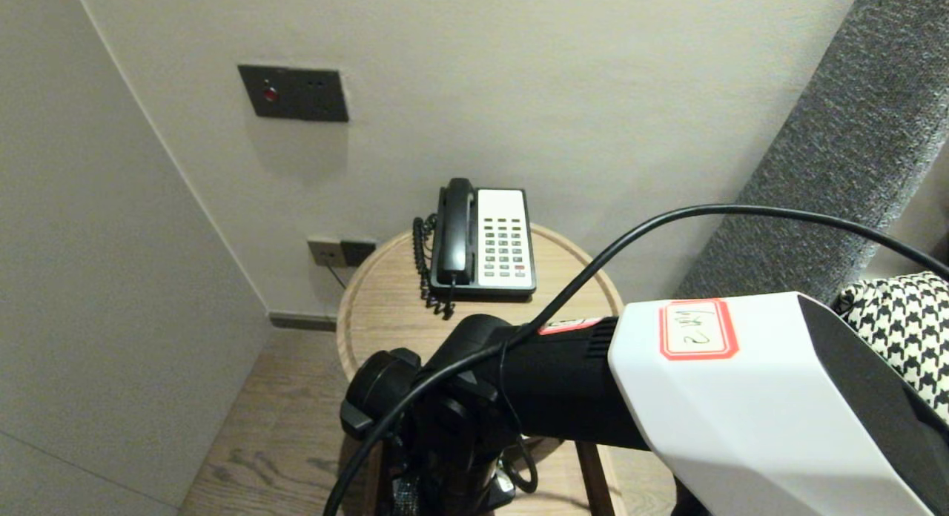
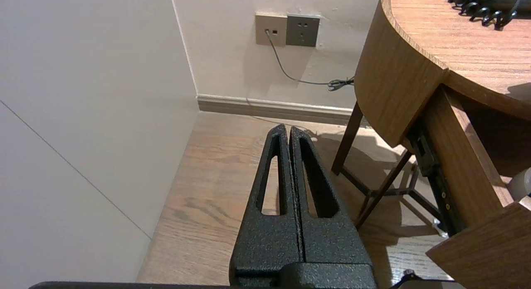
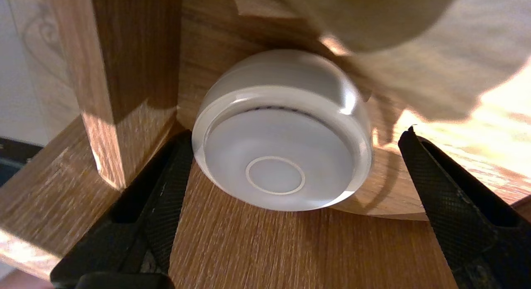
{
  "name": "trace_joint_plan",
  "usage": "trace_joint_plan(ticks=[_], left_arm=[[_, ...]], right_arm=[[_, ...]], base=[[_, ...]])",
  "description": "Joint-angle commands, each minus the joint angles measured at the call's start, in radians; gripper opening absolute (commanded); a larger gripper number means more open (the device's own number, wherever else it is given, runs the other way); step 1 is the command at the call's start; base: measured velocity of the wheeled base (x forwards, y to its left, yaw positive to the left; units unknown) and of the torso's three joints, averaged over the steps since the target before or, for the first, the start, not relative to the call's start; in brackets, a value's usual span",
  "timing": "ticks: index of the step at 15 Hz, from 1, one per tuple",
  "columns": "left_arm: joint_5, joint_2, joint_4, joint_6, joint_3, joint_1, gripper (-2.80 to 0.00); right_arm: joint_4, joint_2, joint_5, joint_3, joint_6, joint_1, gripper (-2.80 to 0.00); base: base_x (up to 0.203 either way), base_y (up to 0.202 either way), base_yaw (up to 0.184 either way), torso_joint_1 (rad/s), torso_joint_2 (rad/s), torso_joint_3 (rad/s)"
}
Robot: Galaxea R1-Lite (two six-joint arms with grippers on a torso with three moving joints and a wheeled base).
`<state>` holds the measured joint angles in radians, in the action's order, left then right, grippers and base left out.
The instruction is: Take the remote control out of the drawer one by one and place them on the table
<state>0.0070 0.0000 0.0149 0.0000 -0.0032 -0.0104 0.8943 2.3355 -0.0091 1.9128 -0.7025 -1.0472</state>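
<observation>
R gripper [image 3: 295, 133]: jaws wide open, holding nothing; inside the drawer [image 3: 290, 247] of the round wooden table [image 1: 385, 301].
R fingers [image 3: 166, 197]: one on each side of the white cup [image 3: 282, 156], tips about level w/ its near face.
White cup, pos.: on the drawer floor, standing upside down, tucked near the drawer wall [image 3: 124, 73]; round base w/ ring mark faces the wrist cam.
Cup axis: runs approx. along the gripper's line of reach, so the fingers face its curved sides.
Key relation: cup sits directly ahead of and between the open fingers, off-centre. Finger on the wall side is just beside the cup, contact cannot be told; the other finger stands apart from it, w/ bare wood between.
Clearance: wall-side finger is also close to the drawer wall.
Nearer arm: R; L is well apart.
L gripper [image 2: 287, 131]: fingers pressed together, empty, parked low over the floor [image 2: 215, 189] beside the table.
Table top: telephone [image 1: 485, 238] at the far side, near the wall.
</observation>
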Motion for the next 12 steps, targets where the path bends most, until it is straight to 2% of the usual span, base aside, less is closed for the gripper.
trace_joint_plan(ticks=[1, 12], left_arm=[[0.001, -0.002, 0.0, 0.0, 0.0, 0.0, -2.8], [0.001, -0.002, 0.0, 0.0, 0.0, 0.0, -2.8]], right_arm=[[0.005, -0.004, -0.008, 0.0, -0.015, 0.0, 0.0], [-0.008, 0.018, -0.029, 0.0, -0.038, -0.004, 0.0]], base=[[0.0, 0.0, 0.0, 0.0, 0.0, 0.0], [0.0, 0.0, 0.0, 0.0, 0.0, 0.0]])
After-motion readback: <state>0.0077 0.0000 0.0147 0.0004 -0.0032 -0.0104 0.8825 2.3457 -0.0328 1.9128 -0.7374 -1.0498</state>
